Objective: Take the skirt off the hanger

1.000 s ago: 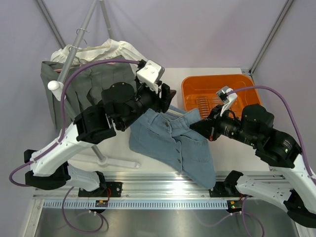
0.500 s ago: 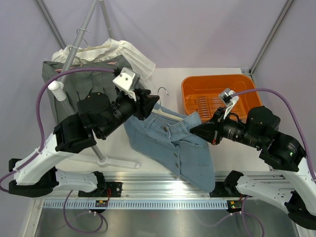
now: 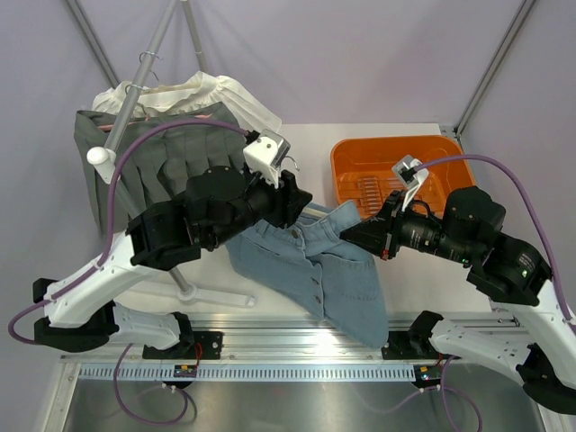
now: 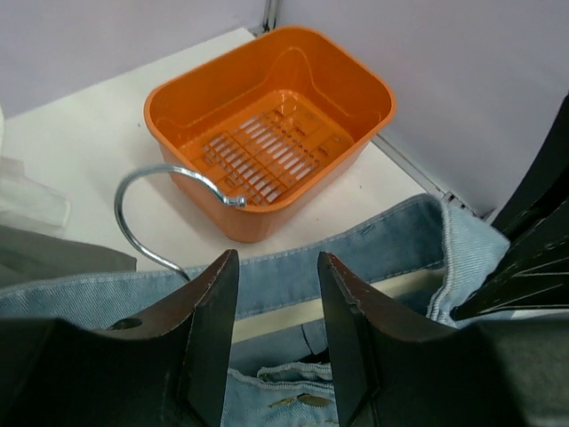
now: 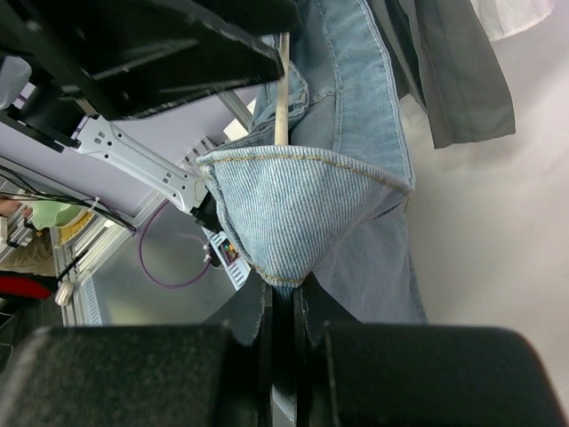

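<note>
Lilac walls are being seen behind a white surface (image 3: pixel 310 148), at whose left a clothes rack (image 3: pixel 148 63) is being hung with a grey pleated garment (image 3: pixel 135 171) and a cream garment (image 3: pixel 207 94). Beside it the denim skirt (image 3: pixel 315 270) is being held up by its waistband between the two arms, its hem being let down toward the near edge, and an orange basket (image 3: pixel 396 144) is being shown at the far right, apart from the cloth. The task is being judged as partly done: the hanger (image 4: pixel 293 313) is being carried clear of the rack, its hook (image 4: pixel 142 200) catching on nothing, but the skirt is not yet being freed, since the wooden bar (image 5: pixel 282 89) is being shown inside the waistband. What is being left, by this reading, is the drawing of the waistband off the bar ends. The left gripper (image 3: pixel 299 200) is being held spread over the middle of the waistband, with nothing seen clamped between its fingers (image 4: pixel 209 338). The right gripper (image 3: pixel 346 234) is being pressed together on a folded corner of the denim. That pinch is being revealed best by the right wrist view, where the bar is being seen running into the fold. The bare hook and the gap between the left fingers are being made plainest by the left wrist view, while the rack's pole and the skirt's full drape are being given by the top view alone.
</note>
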Tool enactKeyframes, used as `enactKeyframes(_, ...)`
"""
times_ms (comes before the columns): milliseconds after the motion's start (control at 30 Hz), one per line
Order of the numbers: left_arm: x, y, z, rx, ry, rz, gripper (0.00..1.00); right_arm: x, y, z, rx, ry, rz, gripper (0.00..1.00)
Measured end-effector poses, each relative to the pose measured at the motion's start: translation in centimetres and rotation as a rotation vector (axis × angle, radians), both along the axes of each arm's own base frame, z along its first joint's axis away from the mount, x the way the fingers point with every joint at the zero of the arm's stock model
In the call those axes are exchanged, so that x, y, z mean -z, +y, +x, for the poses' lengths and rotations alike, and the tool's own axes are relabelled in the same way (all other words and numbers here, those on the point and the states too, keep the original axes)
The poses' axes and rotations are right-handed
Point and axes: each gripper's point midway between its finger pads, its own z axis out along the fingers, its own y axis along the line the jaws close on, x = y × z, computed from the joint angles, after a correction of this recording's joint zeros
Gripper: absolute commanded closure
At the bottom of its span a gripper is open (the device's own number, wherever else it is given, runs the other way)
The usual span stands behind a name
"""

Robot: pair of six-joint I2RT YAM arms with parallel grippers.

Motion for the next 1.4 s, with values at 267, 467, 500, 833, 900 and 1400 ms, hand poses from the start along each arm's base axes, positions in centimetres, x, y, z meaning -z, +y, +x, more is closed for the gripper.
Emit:
enactKeyframes(267,0.5,0.1,-0.2,-0.007,0.038,-0.007,0.53,-1.6,-0.2,-0.2,-0.001,-0.03,0.027,1.0)
enactKeyframes(467,-0.4,0.4,-0.7,0.014,0.029,-0.033,0.39,-1.6,-0.3,-0.1,0.005,-0.032,0.023,1.0)
enactKeyframes(500,-0.5,0.5,-0.9,0.02,0.025,-0.035,0.38,-1.6,-0.3,-0.1,0.006,-0.033,0.024,1.0)
enactKeyframes(833,-1.8,1.9,-1.0,0.007,-0.012,-0.047,0.35,-2.0,-0.7,-0.4,0.008,-0.044,0.036,1.0)
enactKeyframes(900,-2.0,2.2,-0.9,0.0,-0.016,-0.051,0.35,-2.1,-0.8,-0.6,0.007,-0.046,0.04,1.0)
enactKeyframes(1400,0.3,0.7,0.2,-0.038,0.014,0.013,0.64,-1.7,-0.5,-1.2,-0.022,-0.014,0.052,1.0)
